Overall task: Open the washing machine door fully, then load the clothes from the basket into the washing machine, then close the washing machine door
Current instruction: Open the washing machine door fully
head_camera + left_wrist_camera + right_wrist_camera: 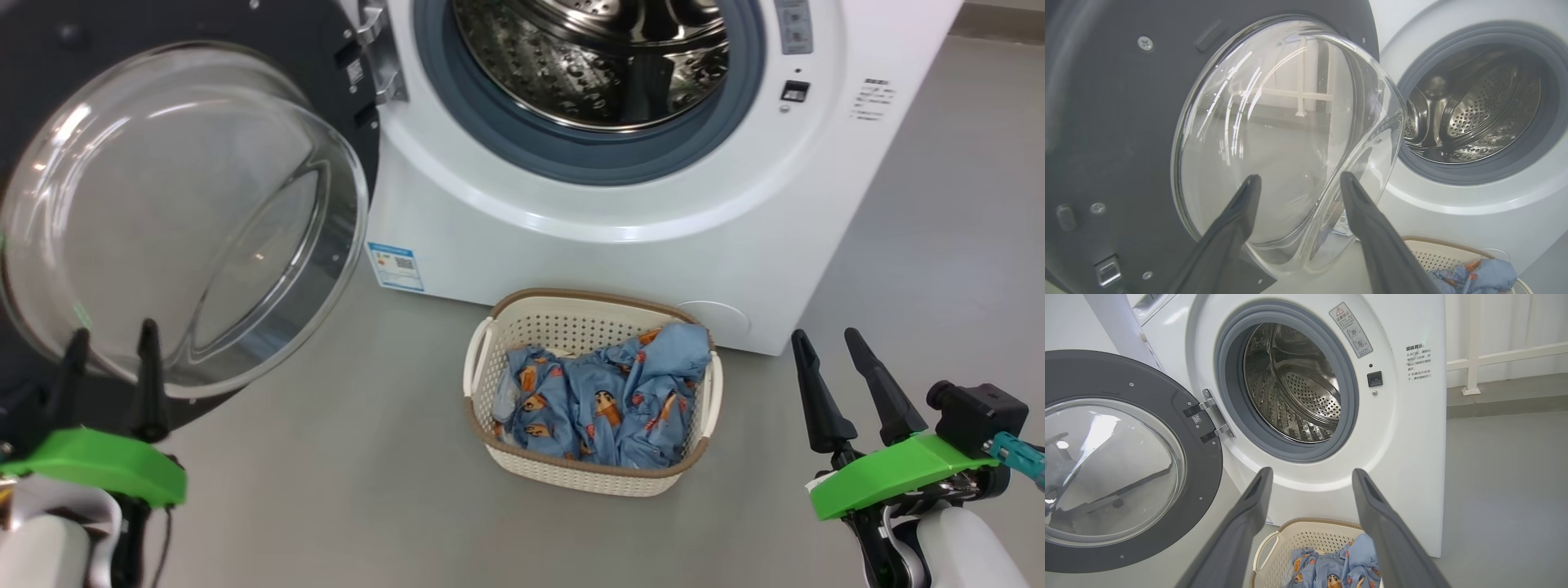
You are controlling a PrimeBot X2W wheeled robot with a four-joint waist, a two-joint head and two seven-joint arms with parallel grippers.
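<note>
Got the washing machine door (188, 220) swung wide open off to the left of the washing machine (620, 245), domed glass bulging out toward the head camera. Looking straight into the steel drum (588, 57) behind the grey rubber ring (588, 159) — just bare perforated metal in the part on show. Down on the grey floor (367, 474), close in front of the machine's base: the cream basket (571, 322) with the brown rim, holding the clothes (604, 400) in a crumpled light-blue heap with little orange cartoon figures, piled higher toward the right side and poking up about level with the rim there. Left gripper (114, 329) low at the left, up close to the door glass, fingers (150, 384) apart and gripping nothing. Right gripper (824, 332) low at the right, well clear of the basket — fingers apart too, nothing between them.
</note>
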